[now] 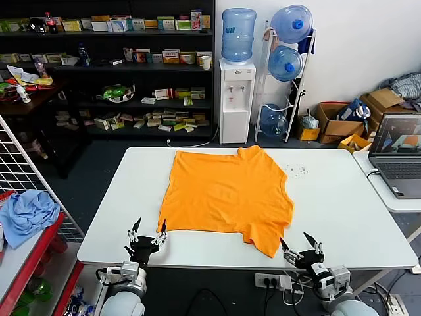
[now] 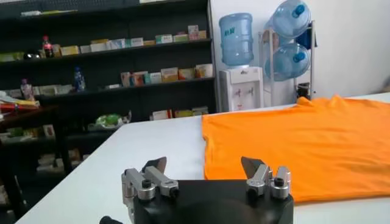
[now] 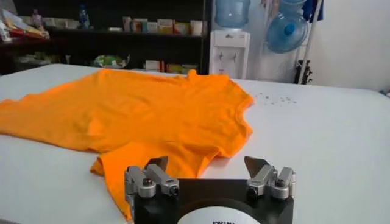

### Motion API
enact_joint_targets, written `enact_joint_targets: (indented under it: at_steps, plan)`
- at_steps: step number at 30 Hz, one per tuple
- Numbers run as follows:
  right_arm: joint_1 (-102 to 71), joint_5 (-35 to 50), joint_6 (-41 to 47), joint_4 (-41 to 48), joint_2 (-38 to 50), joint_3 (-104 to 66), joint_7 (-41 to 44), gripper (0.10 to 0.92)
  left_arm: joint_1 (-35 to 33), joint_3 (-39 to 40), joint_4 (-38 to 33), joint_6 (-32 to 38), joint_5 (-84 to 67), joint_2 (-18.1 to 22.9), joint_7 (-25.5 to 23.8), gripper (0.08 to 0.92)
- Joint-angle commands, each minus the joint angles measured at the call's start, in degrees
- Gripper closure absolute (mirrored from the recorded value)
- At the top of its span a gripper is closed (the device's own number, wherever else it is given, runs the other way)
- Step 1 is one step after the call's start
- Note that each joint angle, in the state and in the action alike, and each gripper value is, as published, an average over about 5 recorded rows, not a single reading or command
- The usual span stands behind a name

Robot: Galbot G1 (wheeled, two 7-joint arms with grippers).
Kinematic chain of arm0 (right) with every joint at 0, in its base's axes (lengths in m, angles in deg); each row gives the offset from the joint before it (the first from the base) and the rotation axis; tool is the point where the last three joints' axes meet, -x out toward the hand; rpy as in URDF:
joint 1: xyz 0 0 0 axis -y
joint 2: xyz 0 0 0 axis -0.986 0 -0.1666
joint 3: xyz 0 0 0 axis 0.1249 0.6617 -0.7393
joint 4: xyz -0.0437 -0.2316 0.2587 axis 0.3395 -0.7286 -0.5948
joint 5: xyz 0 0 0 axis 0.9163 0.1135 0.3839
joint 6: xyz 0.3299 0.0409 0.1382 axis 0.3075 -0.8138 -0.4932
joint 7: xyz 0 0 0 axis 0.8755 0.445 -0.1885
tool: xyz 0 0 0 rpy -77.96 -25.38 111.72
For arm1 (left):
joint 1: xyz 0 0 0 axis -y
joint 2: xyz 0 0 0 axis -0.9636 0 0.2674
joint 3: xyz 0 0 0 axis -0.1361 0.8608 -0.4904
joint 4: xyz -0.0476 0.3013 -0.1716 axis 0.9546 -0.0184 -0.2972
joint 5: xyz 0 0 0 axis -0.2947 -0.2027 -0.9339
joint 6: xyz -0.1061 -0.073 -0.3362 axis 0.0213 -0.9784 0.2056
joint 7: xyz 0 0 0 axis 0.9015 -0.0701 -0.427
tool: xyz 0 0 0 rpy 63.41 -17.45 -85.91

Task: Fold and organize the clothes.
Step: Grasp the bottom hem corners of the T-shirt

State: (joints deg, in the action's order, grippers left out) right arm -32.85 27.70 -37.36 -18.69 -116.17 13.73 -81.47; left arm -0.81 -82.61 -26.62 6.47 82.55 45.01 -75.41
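Note:
The clothes, one bright orange short-sleeved T-shirt (image 1: 227,194), lie spread flat in the middle of the white table (image 1: 342,210), collar toward the right. No lettering shows on the upper side. My left gripper (image 1: 146,235) hovers open at the near edge, just off the shirt's near left corner (image 2: 210,173). At the near right, my right gripper (image 1: 302,247) is open too, close to the sleeve (image 3: 131,161) that sticks out toward the front. Nothing sits between either pair of fingers.
A laptop (image 1: 398,155) stands on a side table to the right. A wire rack with a light blue cloth (image 1: 26,214) is at the left. Shelves (image 1: 105,66), a water dispenser (image 1: 237,99) and boxes lie beyond. A power strip (image 1: 271,281) hangs under the front edge.

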Motion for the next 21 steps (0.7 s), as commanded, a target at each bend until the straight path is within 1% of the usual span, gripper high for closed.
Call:
enact_joint_targets:
  at_steps: [1, 7, 16, 19, 21]
  plan:
    - [2.48, 1.34, 3.03, 1.37, -0.54, 2.32, -2.96, 0.203, 1.52, 0.81, -0.32, -7.09, -2.79, -1.04, 0.25, 0.177]
    - [5.31, 0.34, 3.98, 3.38, -1.9, 4.59, -4.4, 0.203, 2.88, 1.9, 0.47, -9.46, -6.1, -2.48, 0.77, 0.177]
    - [7.57, -0.14, 5.12, 4.84, -3.77, 6.4, -6.51, 0.203, 3.63, 2.43, 1.65, -11.65, -9.39, -3.35, 1.56, 0.178]
    - [7.59, -0.32, 5.48, 5.11, -4.35, 6.54, -7.07, 0.208, 3.92, 2.69, 2.45, -12.18, -10.56, -3.24, 1.86, 0.213]
    - [7.63, -0.42, 5.77, 5.36, -4.62, 6.58, -7.4, 0.228, 4.17, 3.0, 3.1, -12.27, -10.94, -3.0, 1.98, 0.267]
